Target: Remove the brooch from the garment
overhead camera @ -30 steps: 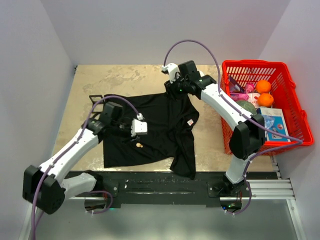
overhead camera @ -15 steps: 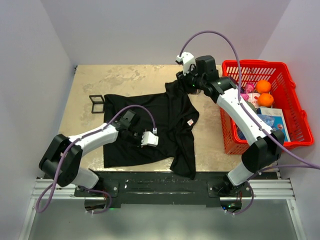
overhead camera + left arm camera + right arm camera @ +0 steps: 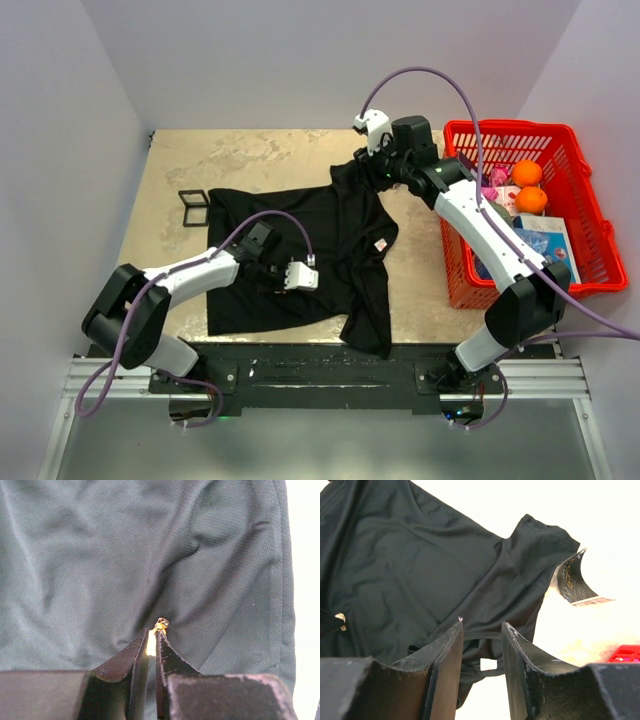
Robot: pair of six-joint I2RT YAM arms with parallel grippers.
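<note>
While tight on brooch (image 3: 160, 624), left fingers (image 3: 134, 660)

I have the white-and-black left arm (image 3: 185, 275) lying low, reaching right across the near middle. The black two-finger left gripper (image 3: 154, 632) is pinched tight on the tiny pale-golden brooch (image 3: 161, 624). The right arm (image 3: 480, 215) stretches far and left. The right gripper (image 3: 481, 625) has its fingers narrowly parted, with the soft black T-shirt (image 3: 410, 565) crossing between them; I can't tell whether it grips.
</note>
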